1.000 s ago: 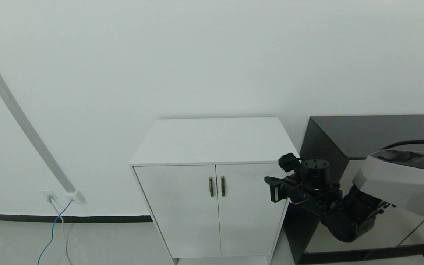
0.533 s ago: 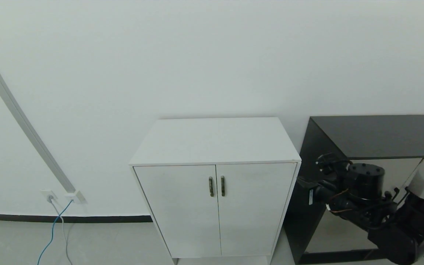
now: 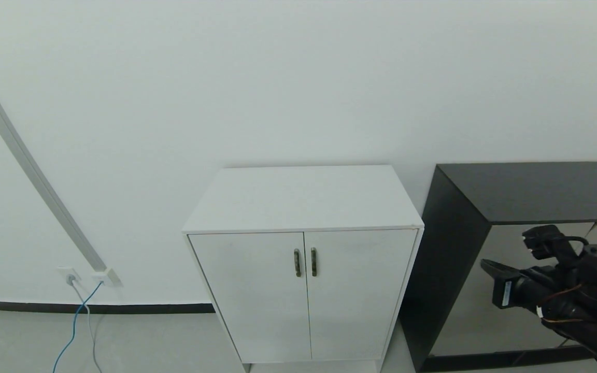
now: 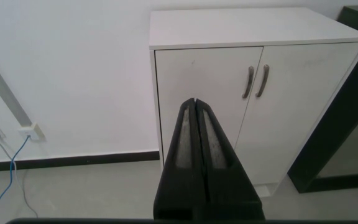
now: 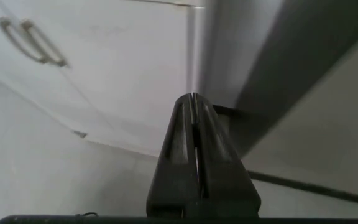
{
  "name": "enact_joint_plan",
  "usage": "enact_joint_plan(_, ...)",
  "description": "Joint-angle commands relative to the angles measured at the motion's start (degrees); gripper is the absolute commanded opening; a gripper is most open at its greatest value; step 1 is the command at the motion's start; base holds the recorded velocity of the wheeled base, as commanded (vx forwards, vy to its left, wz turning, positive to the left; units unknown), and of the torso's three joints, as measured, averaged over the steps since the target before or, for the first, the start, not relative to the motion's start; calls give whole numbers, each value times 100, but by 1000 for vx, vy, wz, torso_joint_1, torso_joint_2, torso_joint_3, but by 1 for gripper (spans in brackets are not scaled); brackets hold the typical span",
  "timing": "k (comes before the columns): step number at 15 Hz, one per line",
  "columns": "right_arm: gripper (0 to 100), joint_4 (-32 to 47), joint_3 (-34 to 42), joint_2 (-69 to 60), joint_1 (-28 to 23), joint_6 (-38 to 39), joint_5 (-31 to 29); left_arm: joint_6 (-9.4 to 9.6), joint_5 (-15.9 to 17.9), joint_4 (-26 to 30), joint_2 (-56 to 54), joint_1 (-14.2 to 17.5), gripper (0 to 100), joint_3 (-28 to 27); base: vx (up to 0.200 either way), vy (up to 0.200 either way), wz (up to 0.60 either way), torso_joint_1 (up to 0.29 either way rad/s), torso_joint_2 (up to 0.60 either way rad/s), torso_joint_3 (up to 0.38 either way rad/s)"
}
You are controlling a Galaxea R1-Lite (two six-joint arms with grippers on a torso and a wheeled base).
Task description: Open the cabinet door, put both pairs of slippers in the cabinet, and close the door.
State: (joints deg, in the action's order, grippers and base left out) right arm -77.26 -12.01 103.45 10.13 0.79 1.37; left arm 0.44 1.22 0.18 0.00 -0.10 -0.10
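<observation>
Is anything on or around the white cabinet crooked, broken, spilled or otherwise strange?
Nothing stands out. The cabinet stands upright, its two doors are shut and flush, and the two handles hang straight, side by side. Loose cables trail from the wall sockets to the floor, undamaged as far as can be seen.

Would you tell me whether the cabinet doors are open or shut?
Shut: both cabinet doors lie flush across the front, handles side by side at the seam.

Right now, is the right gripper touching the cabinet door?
Apart. Head view shows the right gripper by the black table, a clear gap from the cabinet door.
</observation>
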Motion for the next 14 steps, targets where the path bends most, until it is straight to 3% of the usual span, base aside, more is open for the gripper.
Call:
enact_joint_plan(1,0,10,304,-510,-389,0,-5,0,1,-1,0,1,0,1,0,0,0,0,0,0)
enact_joint_plan(4,0,18,805,-941,-802,-9,4,0,1,-1,0,1,0,1,0,0,0,0,0,0)
enact_joint_plan(9,0,150,1201,-1758,-899,-44,4,-9,1,-1,0,1,0,1,0,0,0,0,0,0)
enact_joint_plan(14,0,1530,1201,-3094,-934,-44,30,-9,1,-1,0,1,0,1,0,0,0,0,0,0)
